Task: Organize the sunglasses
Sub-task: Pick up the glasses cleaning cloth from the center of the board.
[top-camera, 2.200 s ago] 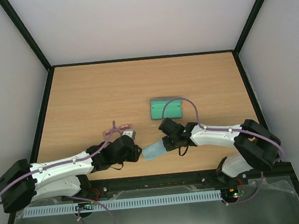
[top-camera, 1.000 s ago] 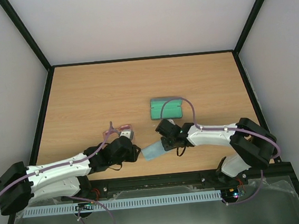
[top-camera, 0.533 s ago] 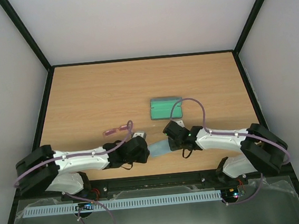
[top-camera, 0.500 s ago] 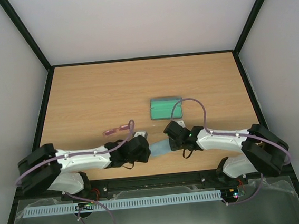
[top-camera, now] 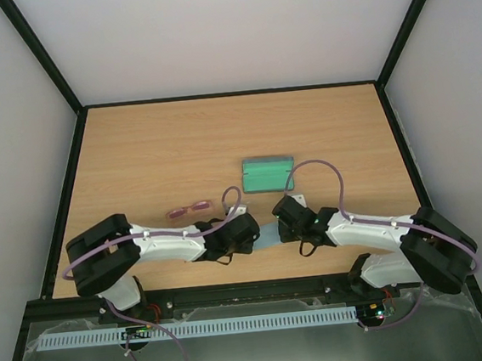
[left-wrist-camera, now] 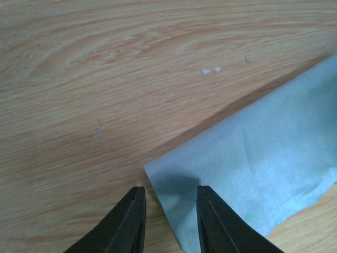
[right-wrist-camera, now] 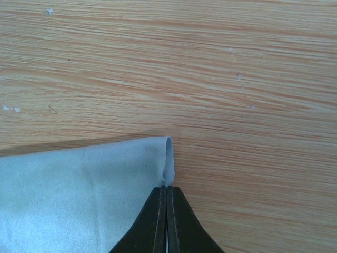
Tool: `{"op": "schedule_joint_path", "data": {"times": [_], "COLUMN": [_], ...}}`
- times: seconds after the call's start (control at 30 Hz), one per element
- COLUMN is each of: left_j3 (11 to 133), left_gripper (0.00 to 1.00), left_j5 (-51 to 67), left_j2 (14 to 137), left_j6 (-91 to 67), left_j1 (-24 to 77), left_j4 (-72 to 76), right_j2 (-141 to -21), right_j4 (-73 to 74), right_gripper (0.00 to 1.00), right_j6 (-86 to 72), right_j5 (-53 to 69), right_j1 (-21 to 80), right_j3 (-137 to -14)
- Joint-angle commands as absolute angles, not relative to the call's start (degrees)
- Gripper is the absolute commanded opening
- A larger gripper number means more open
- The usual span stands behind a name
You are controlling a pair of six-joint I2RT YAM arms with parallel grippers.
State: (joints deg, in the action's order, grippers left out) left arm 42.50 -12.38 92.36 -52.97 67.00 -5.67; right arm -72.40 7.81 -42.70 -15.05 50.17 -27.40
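the step in hand looks like dealing with the cleaning cloth, not the glasses themselves: the sunglasses (top-camera: 188, 209) lie untouched on the wooden table (top-camera: 161, 145), left of centre, a little to the left of the left gripper (top-camera: 251, 231) and apart from it. the light blue cleaning cloth (top-camera: 268, 234) lies between the two grippers near the front edge, and the glasses case (top-camera: 268, 174) sits farther back, slightly right of centre, apart from everything (whether it is open or closed i cannot tell from above). my guess is that the next move calls for the left gripper to settle a touch lower and close on the cloth's free corner, so both arms can lift or fold it together without tugging it out of the right side's hold. left gripper: fingers (left-wrist-camera: 129, 224) spread part way, the cloth corner lying in the gap between them, nothing pinched. right gripper (right-wrist-camera: 167, 211): fingers pressed tight together, pinching a folded edge of the cloth
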Motion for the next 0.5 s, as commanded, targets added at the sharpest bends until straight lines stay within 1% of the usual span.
{"op": "schedule_joint_path", "data": {"times": [0.0, 0.1, 0.47], "left_j3": [43.6, 43.7, 42.4], "left_gripper": [0.28, 0.23, 0.18], "left_j5": [-14.0, -13.8, -12.9], "left_j2": [94.7, 95.7, 97.3], "left_j6": [-54.3, -54.8, -56.7], "left_j1": [67.6, 67.7, 68.7], "left_j4": [-8.1, -8.3, -6.8], "right_j2": [-71.0, -70.4, -70.0], "right_j4": [9.2, 8.9, 8.4], "right_gripper": [0.01, 0.01, 0.01], "right_j6": [-42.9, -42.8, -42.6], "right_j5": [-15.5, -15.2, -14.3], "right_j1": [49.4, 49.1, 48.9], "right_j3": [-25.5, -25.2, -24.8]}}
